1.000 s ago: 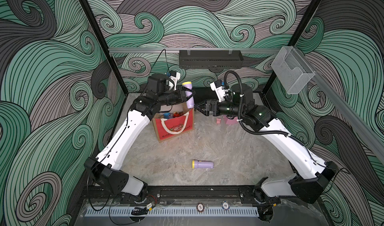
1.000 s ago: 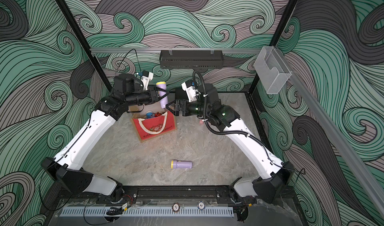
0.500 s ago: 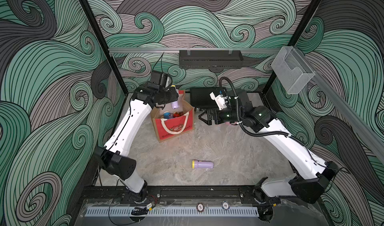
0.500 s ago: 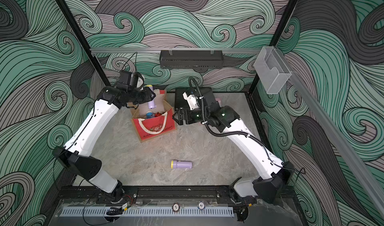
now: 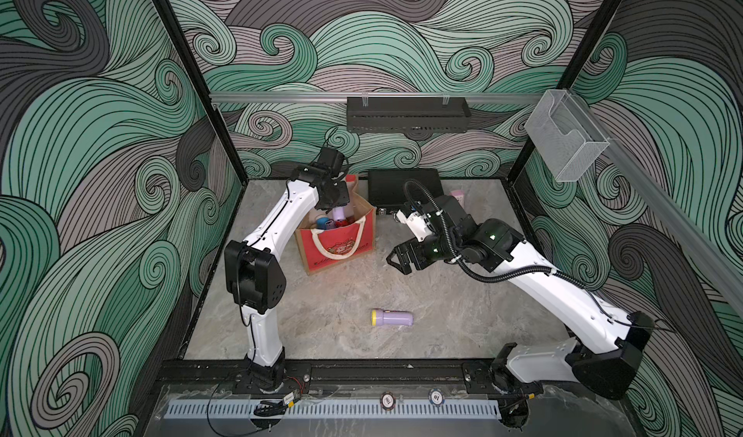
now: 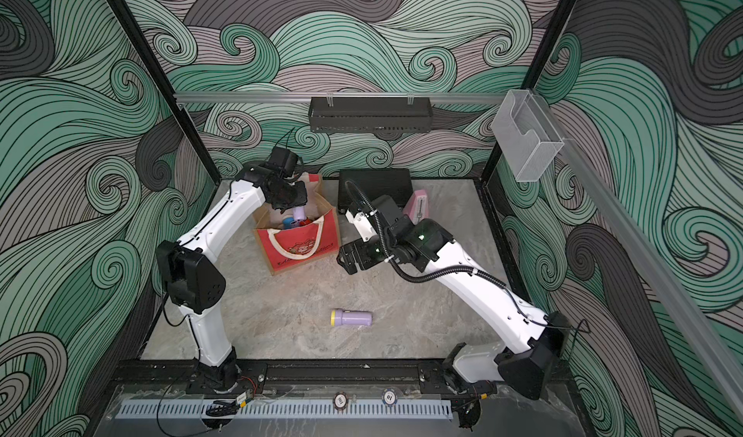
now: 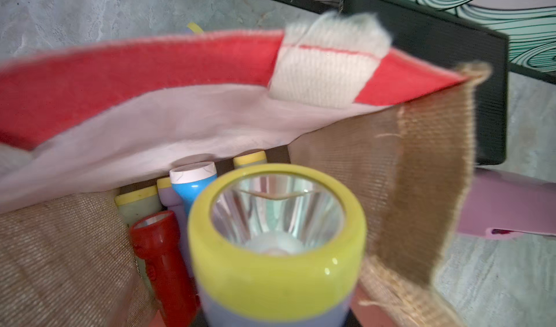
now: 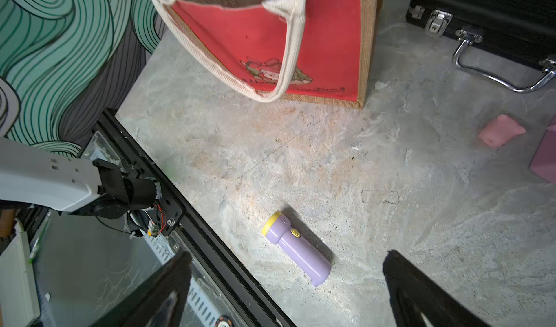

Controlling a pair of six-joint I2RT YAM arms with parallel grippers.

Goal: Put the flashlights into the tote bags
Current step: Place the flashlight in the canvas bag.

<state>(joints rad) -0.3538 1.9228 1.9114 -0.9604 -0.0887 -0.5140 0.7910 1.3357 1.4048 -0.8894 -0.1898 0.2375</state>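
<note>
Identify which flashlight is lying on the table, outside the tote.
The lilac flashlight lying alone in front of the tote bag. Its twin is in the left gripper at the bag's mouth; the rest are inside.

Both top views are bright, evenly lit from above and sharp, with only faint shadows on the counter (image 5: 462,306). In the left wrist view the rim of the tote bag (image 7: 120,79) smears with motion blur, and the yellow-headed flashlight (image 7: 276,250) looms soft, reflector glinting. The right wrist view is crisp; the right tool (image 8: 288,254) shows 2 dark, unfocused fingers (image 8: 418,289).
</note>
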